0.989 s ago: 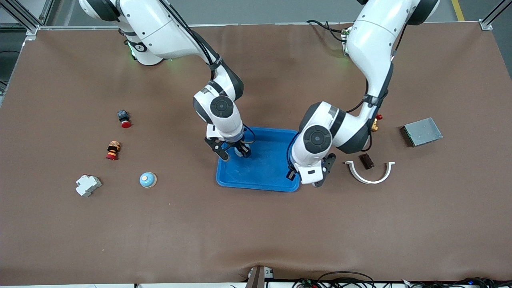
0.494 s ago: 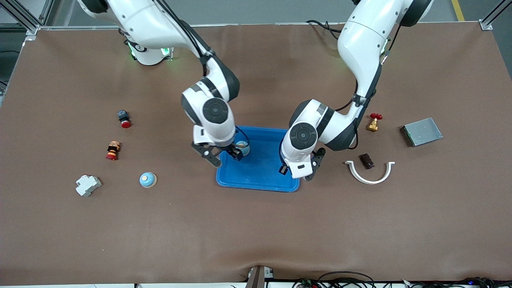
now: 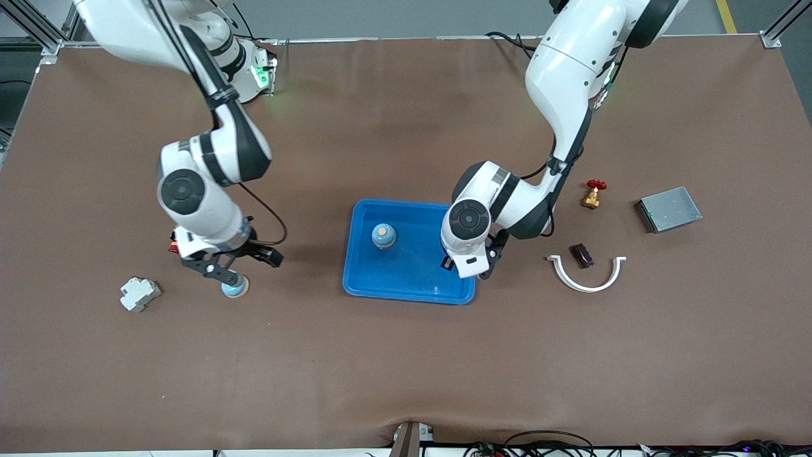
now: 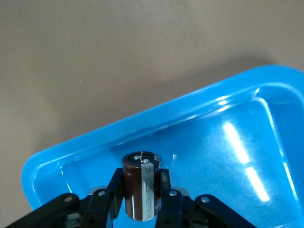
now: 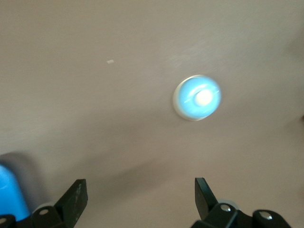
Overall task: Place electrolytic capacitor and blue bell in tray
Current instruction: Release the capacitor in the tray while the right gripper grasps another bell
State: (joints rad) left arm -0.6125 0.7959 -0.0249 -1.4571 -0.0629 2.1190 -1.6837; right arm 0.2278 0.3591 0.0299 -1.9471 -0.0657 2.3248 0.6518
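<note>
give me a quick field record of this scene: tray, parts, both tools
tray: blue, mid-table
in tray: blue bell
second blue bell: on the table toward the right arm's end
capacitor: held over the tray, not yet set down
left tool: shut on the capacitor, over the tray edge at the left arm's end
right tool: open, empty, over the table by the second blue bell
other parts: white breaker, white curved piece, grey box

One bell [image 3: 384, 235] sits in the tray [image 3: 406, 289]; a second bell [image 3: 235, 289] lies on the table [image 3: 406, 368] toward the right arm's end, near the breaker [image 3: 139, 294]
</note>
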